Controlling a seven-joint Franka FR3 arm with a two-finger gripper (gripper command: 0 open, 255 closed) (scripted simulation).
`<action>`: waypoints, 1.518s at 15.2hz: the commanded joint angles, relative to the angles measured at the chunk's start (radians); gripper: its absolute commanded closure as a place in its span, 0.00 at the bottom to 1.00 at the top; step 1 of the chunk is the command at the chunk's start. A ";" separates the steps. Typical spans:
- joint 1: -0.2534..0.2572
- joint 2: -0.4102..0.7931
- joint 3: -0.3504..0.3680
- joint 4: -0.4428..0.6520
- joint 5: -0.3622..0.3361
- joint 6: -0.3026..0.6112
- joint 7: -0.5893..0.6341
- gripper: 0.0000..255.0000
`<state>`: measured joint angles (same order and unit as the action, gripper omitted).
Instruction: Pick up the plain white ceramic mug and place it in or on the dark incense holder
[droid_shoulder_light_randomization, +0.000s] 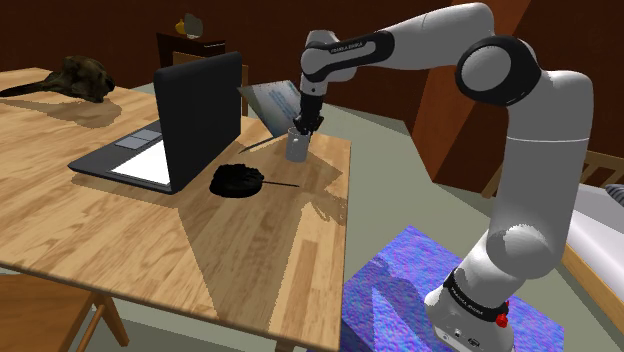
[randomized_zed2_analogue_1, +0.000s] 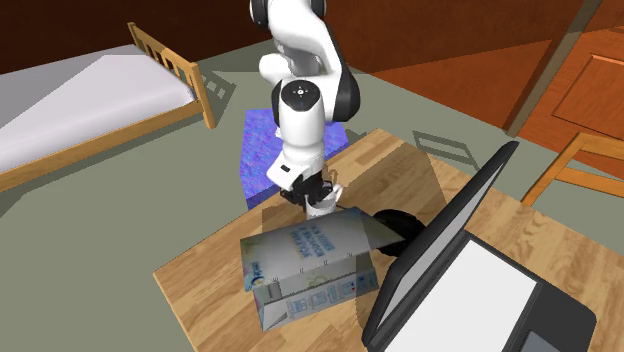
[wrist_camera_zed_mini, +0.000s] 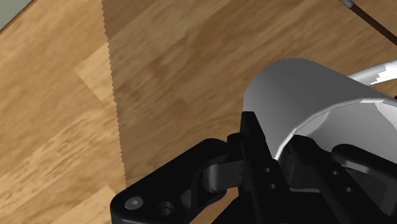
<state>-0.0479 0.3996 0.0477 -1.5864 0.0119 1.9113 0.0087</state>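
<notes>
Wooden table (droid_shoulder_light_randomization: 250, 260) first, since it carries everything I'm working with: the open black laptop (droid_shoulder_light_randomization: 200, 120) sits mid-table in the shoulder view, and a pale printed box (randomized_zed2_analogue_1: 310, 260) lies tilted behind it near the far edge. My white arm (droid_shoulder_light_randomization: 530, 200) reaches from the stand over that far end and points its hand down at the mug (droid_shoulder_light_randomization: 297, 148). From the wrist view I read the gripper (wrist_camera_zed_mini: 273, 133) as pinched on the mug's wall, one black finger outside the rim and the other down inside the cup, with the wall clasped between them. That finger is all I can make out inside the mug. The mug stands upright, just beside the box; I cannot tell whether its base touches the wood. On the shoulder view's left of the mug, near it but apart, sits the dark incense holder (droid_shoulder_light_randomization: 237, 181), a low black lump flat on the table beside the laptop's edge. A thin stick (droid_shoulder_light_randomization: 285, 184) pokes out of it across the wood toward the table's edge.
</notes>
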 joint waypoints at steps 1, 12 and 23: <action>0.000 -0.005 0.000 0.022 0.000 -0.027 0.001 1.00; 0.043 -0.024 0.021 0.102 -0.002 -0.124 0.065 1.00; 0.206 0.049 0.088 0.249 -0.021 -0.192 0.292 1.00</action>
<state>0.1443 0.4346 0.1316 -1.3541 -0.0070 1.7219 0.2817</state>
